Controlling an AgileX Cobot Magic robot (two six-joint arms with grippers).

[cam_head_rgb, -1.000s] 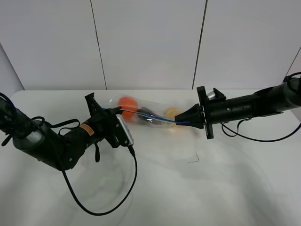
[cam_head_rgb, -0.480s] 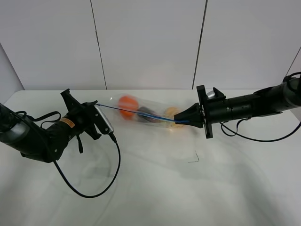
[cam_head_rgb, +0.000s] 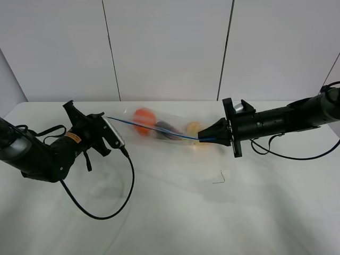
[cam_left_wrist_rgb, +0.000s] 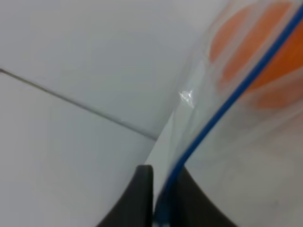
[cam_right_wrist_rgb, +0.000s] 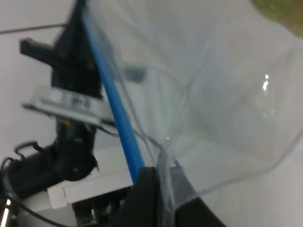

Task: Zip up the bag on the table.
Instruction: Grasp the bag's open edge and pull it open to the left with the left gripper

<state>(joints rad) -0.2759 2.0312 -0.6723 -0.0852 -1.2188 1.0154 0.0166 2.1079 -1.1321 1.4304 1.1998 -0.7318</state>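
The clear bag [cam_head_rgb: 164, 130] hangs stretched between my two grippers just above the white table [cam_head_rgb: 175, 212]. Orange, purple and yellow items show through it. Its thin blue zip strip [cam_head_rgb: 154, 129] runs taut from end to end. My left gripper [cam_head_rgb: 106, 121] is shut on the strip's left end; in the left wrist view the fingers [cam_left_wrist_rgb: 142, 198] pinch the blue strip [cam_left_wrist_rgb: 222, 104]. My right gripper [cam_head_rgb: 204, 139] is shut on the strip's right end; in the right wrist view the fingers [cam_right_wrist_rgb: 147, 198] clamp the strip [cam_right_wrist_rgb: 113, 109] and the plastic [cam_right_wrist_rgb: 213, 94].
A black cable [cam_head_rgb: 101, 204] loops from the left arm over the table's front left. A small dark mark [cam_head_rgb: 219, 179] lies on the table near the middle. A white panelled wall [cam_head_rgb: 170, 48] stands behind the table.
My left gripper has slid leftward along the blue zip strip, from near the orange item to the bag's left end. The right gripper has held still.
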